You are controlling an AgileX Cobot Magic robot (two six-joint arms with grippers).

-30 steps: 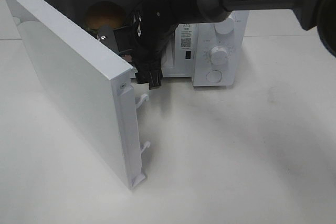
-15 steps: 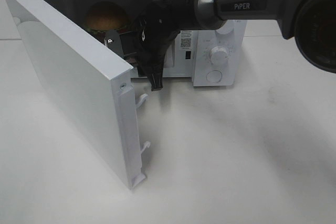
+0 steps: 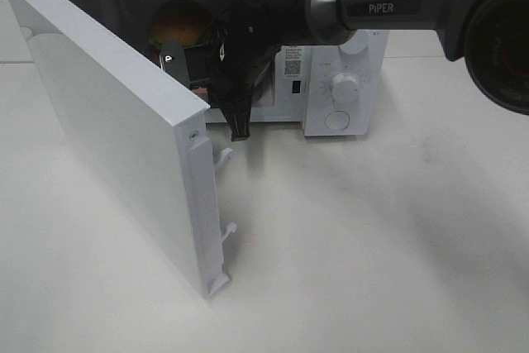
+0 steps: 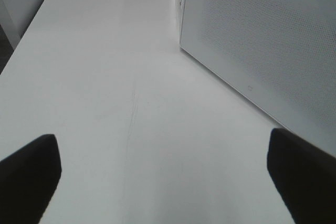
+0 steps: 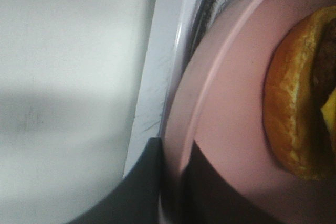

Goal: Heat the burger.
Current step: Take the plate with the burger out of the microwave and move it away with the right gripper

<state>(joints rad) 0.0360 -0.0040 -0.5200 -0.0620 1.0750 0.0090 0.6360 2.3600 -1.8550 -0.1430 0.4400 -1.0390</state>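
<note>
The burger [image 3: 180, 24] sits inside the open microwave [image 3: 347, 80], only its golden-brown bun top showing over the door. The right wrist view shows the burger [image 5: 299, 103] on a pink plate [image 5: 236, 103] at the cavity's front edge. My right gripper [image 3: 178, 68] reaches into the opening from the right. Its dark fingers [image 5: 142, 187] pinch the plate's rim, so the right gripper [image 5: 173, 192] is shut on the plate. My left gripper [image 4: 163, 182] is open above the bare table beside the microwave's open door, with nothing between its fingertips.
The white microwave door [image 3: 124, 138] stands swung wide open toward the front left, latch hooks [image 3: 225, 155] sticking out of its edge. Knobs and a button are on the control panel [image 3: 345, 87]. White table [image 3: 372, 245] lies all around.
My right gripper has closed onto the plate's rim at the microwave opening. The arm rose slightly, and the burger shifted a little to the right.
</note>
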